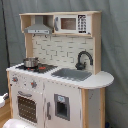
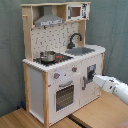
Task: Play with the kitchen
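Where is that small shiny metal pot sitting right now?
The small shiny metal pot sits on the toy kitchen's stovetop, under the grey hood and left of the grey sink in both exterior views.
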Controlling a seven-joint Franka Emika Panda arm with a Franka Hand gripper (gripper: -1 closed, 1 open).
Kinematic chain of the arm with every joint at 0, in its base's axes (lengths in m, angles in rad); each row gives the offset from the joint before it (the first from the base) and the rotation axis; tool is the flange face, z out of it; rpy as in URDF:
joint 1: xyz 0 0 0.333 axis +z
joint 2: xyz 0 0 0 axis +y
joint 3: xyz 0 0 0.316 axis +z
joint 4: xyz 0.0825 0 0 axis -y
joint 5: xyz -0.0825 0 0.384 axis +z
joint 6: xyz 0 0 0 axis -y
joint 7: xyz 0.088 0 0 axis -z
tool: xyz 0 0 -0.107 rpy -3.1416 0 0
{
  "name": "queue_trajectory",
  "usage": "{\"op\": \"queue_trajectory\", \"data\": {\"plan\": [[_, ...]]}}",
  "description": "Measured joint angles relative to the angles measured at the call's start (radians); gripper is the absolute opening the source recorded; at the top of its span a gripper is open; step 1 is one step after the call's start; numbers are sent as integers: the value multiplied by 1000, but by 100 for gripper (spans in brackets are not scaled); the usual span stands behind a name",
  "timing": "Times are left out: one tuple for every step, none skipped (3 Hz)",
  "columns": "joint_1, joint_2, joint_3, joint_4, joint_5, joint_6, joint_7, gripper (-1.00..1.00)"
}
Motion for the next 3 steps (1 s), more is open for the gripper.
{"op": "queue_trajectory", "data": {"plan": [[-35, 0, 31, 13, 10, 0, 113, 100], [-99, 0, 58, 59, 12, 10, 209, 100], [-165, -1, 70, 110, 12, 23, 276, 100]]}}
